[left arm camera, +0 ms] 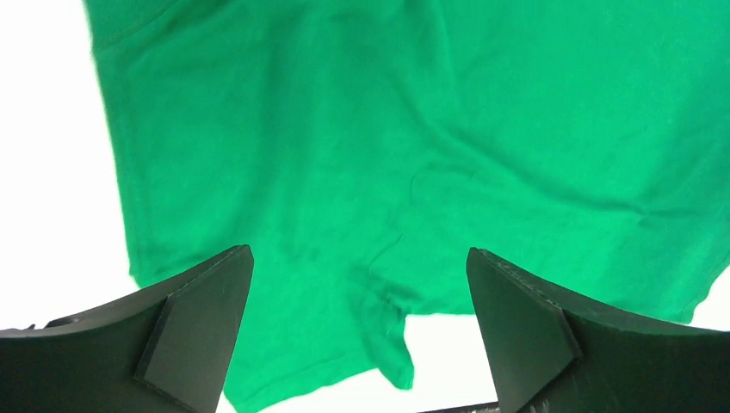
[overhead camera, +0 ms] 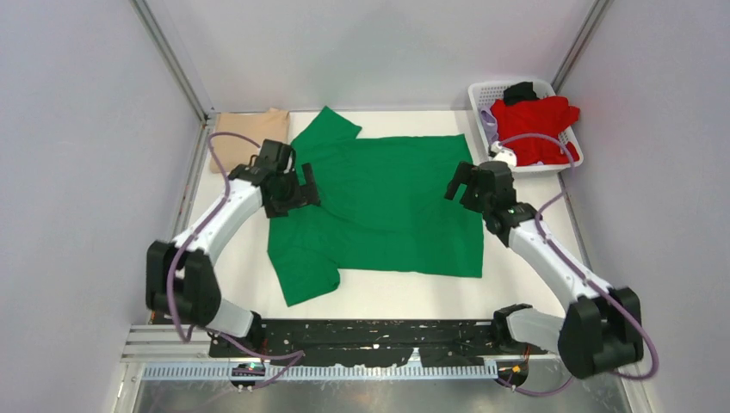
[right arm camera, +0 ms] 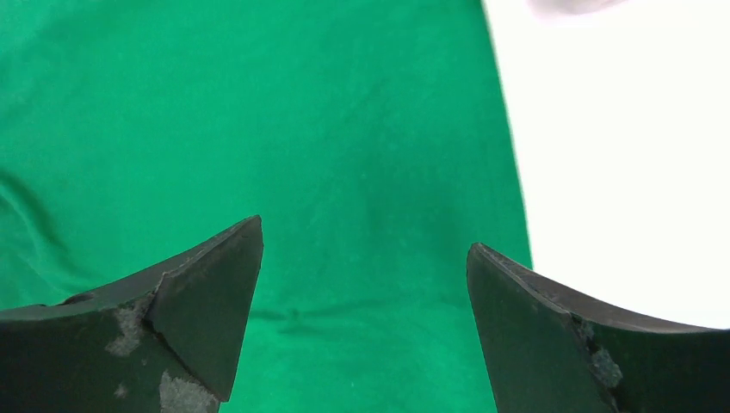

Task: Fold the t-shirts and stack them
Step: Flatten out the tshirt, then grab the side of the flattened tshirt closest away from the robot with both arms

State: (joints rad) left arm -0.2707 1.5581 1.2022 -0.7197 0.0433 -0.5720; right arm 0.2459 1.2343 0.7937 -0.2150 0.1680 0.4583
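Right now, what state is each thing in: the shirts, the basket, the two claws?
green t-shirt, spread flat, not folded
tan t-shirt, folded, at the far left corner
red t-shirt, crumpled in the basket
basket, upright, holding clothes
left claw, open, over the green t-shirt
right claw, open, over the green t-shirt

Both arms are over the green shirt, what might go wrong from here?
The left gripper hangs open over wrinkled cloth at the edge of the green shirt; it may pinch a wrinkle and fold crooked. The right arm's cable loops over the basket and might snag the red shirt.
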